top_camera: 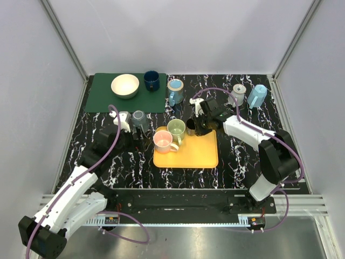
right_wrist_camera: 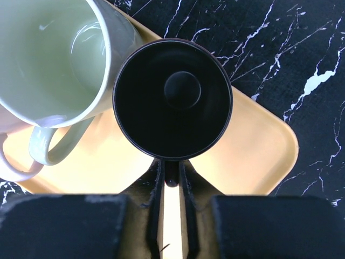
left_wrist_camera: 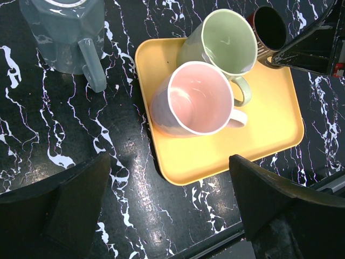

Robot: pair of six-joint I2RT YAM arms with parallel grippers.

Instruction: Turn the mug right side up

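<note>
A black mug (right_wrist_camera: 172, 98) is over the far right part of the yellow tray (right_wrist_camera: 259, 148). Its dark mouth faces the right wrist camera. My right gripper (right_wrist_camera: 171, 181) is shut on its thin handle, with a finger on each side. In the top view the mug (top_camera: 191, 127) sits just left of the right gripper (top_camera: 202, 127). It also shows in the left wrist view (left_wrist_camera: 268, 27). I cannot tell whether it touches the tray. My left gripper (left_wrist_camera: 170, 189) is open and empty, above the marble left of the tray; it shows in the top view (top_camera: 129, 139).
A green mug (top_camera: 176, 128) and a pink mug (top_camera: 163, 140) stand upright on the tray (top_camera: 188, 156). A grey mug (top_camera: 140, 120) stands by the left gripper. A cream bowl (top_camera: 125, 85) and a dark blue cup (top_camera: 151, 80) sit on a green mat (top_camera: 102, 100). Three more mugs stand at the back.
</note>
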